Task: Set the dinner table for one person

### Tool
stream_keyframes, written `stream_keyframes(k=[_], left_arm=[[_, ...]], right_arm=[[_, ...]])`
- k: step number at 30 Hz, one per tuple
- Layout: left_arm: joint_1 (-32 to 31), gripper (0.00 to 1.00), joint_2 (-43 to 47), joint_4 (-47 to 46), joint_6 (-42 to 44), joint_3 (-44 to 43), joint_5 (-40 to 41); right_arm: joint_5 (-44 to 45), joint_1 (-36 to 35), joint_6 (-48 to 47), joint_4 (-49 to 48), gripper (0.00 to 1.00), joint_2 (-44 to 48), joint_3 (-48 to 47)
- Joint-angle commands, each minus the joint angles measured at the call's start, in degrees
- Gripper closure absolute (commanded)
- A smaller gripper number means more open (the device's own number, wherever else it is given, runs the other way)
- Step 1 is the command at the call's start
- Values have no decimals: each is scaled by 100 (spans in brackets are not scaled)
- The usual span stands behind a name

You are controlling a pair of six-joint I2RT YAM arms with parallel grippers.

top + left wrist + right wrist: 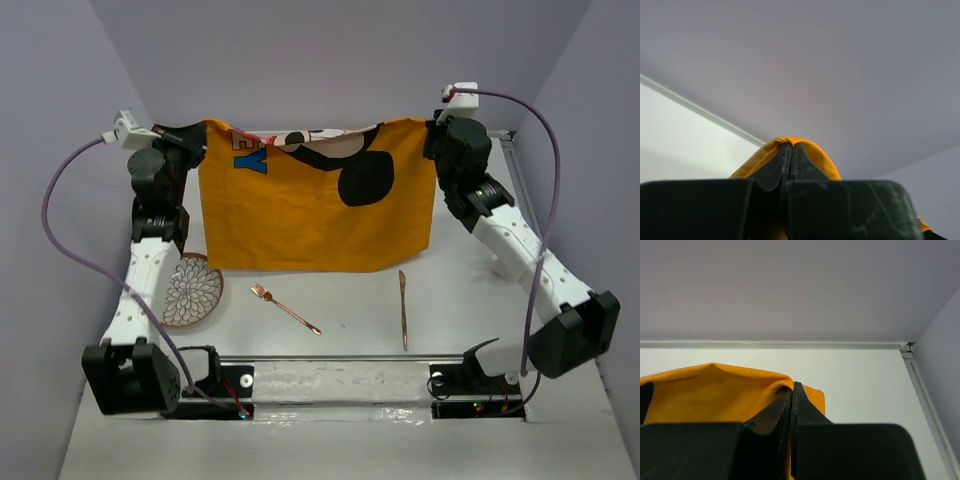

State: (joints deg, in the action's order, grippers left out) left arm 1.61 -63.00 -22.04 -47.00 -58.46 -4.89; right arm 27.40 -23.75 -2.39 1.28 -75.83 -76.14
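Observation:
An orange cartoon-printed placemat [315, 205] hangs stretched in the air between my two grippers, its lower edge near the white dinner table [450, 300]. My left gripper [196, 138] is shut on the mat's upper left corner; orange cloth [817, 155] wraps its shut fingertips in the left wrist view. My right gripper [432, 130] is shut on the upper right corner; the cloth [715, 390] shows beside its fingers in the right wrist view. A patterned plate [191, 290] lies at the left. A copper fork [284, 307] and a copper knife [403, 308] lie in front of the mat.
Pale grey-lilac walls [330, 60] close in the table at the back and sides. A metal rail [340, 358] runs across between the arm bases at the near edge. Purple cables [60, 230] loop from both wrists.

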Motion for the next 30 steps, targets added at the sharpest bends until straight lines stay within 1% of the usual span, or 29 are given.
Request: stream_keyframes(k=[1,2,3,4,5,6,7,8,11,13,14,15,17,18,19,20,21,22,24,25,26,27,28,29,30], left_arm=[[68,100,-861,-230,183,-832,-197],[77,100,-1263,-169,244,-1295,-232],[77,100,-1476,-99,262,-1543,-267],[111,100,-1861,32,279,-1824,-320],[121,100,-2030,181,262,-2367,-416],[129,100,-2188,183,244,-2598,-452],[129,100,-2294,252,227,-2809,-504],[129,100,-2478,305,227,-3194,-566],[129,100,-2577,359,227,-3374,-628],[129,100,-2472,289,271,-3182,-628],[129,100,-2410,88,253,-2746,-628],[129,100,-2331,-27,244,-2498,-628],[129,100,-2103,-317,165,-1892,-671],[129,100,-2032,-658,130,-1201,-680],[129,100,-1936,-844,43,-542,-724],[138,100,-1900,-1159,7,-205,-785],[138,100,-1865,-1292,-2,95,-786],[138,100,-1804,-1433,-19,707,-751],[138,100,-1786,-1845,-72,1281,-663],[138,100,-1829,-1978,-124,1545,-637],[138,100,-1856,-2319,-177,2018,-645],[138,100,-1917,-2322,-221,2214,-671],[138,100,-2048,-2627,-326,2390,-698],[129,100,-2128,-2725,-344,2653,-759],[129,100,-2224,-2900,-318,2733,-786]], right_arm=[[-532,493,-69,-365,100,-659,-918],[-647,694,-68,-356,100,-835,-1138],[-735,792,-77,-356,100,-1019,-1384],[-884,880,-121,-235,100,-1448,-1995],[-929,1002,-208,-85,100,-1661,-2384],[-929,1004,-209,142,100,-1863,-2762],[-912,1065,-374,292,100,-2143,-3366],[-912,1065,-428,355,100,-2251,-3633],[-912,1206,-622,435,100,-2331,-4083],[-920,1259,-675,426,100,-2252,-4023],[-938,1311,-657,426,100,-2095,-3718],[-1077,1311,-588,400,100,-1989,-3446],[-1210,1311,-473,23,100,-1699,-2674],[-1280,1311,-229,-266,100,-1446,-1817],[-1281,1311,-70,-347,100,-1330,-1408],[-1307,1311,97,-435,100,-1155,-595],[-1316,1311,455,-670,100,-1075,-177],[-1316,1311,607,-768,100,-1022,210],[-1333,1311,871,-936,100,-969,887],[-1351,1311,1142,-980,100,-1003,1386],[-1377,1311,1275,-972,100,-1038,1591],[-1421,1311,1381,-989,100,-1074,1767],[-1491,1311,1556,-989,100,-1152,2065],[-1509,1311,1619,-989,100,-1188,2190],[-1553,1311,1689,-989,100,-1223,2287]])
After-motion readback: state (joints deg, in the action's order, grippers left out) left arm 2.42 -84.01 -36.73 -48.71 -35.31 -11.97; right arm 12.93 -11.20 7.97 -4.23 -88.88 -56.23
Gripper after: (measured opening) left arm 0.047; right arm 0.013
